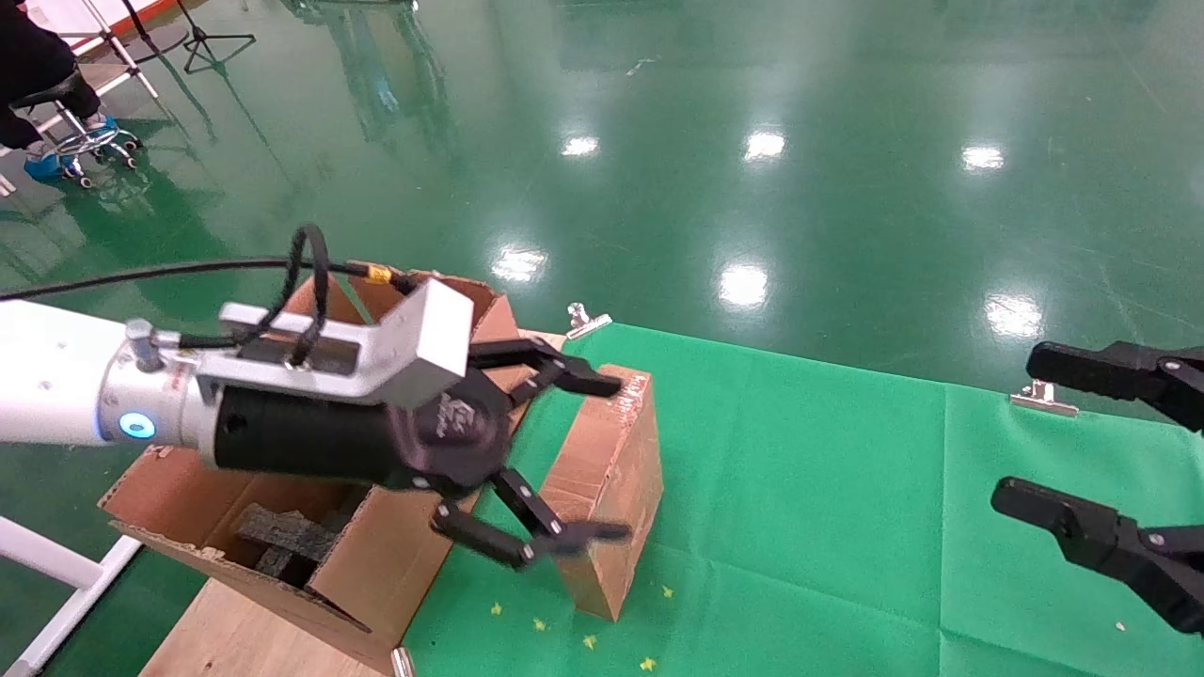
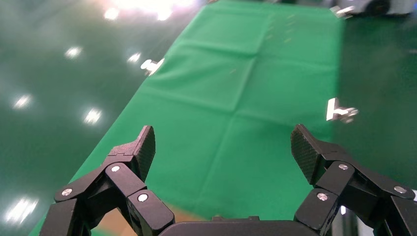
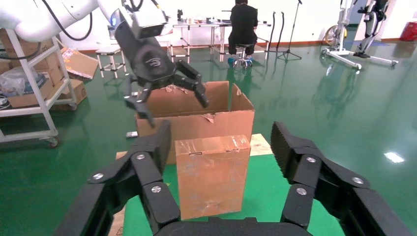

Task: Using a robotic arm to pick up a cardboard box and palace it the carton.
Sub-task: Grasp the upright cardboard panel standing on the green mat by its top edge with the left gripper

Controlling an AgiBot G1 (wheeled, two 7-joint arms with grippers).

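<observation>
The small taped cardboard box (image 1: pixel 623 442) (image 3: pixel 211 177) stands upright on the green cloth (image 1: pixel 847 527), right beside the carton (image 1: pixel 376 564) (image 3: pixel 196 125). The carton's flaps are torn, and black foam (image 1: pixel 287 536) lies inside it. The white robotic arm's left gripper (image 1: pixel 607 459) (image 2: pixel 222 142) (image 3: pixel 174 108) hangs open in the air at the carton's rim, above and just short of the box. Nothing is between its fingers; its wrist view shows only cloth. My right gripper (image 1: pixel 1021 428) (image 3: pixel 221 140) stands open at the right edge, facing the box from a distance.
Metal clips (image 1: pixel 588 320) (image 1: pixel 1042 397) pin the cloth's far edge. The carton rests on a wooden board (image 1: pixel 245 639) with a white frame (image 1: pixel 56 583) to its left. Glossy green floor lies beyond, with a stool and a seated person (image 1: pixel 56 103) far back left.
</observation>
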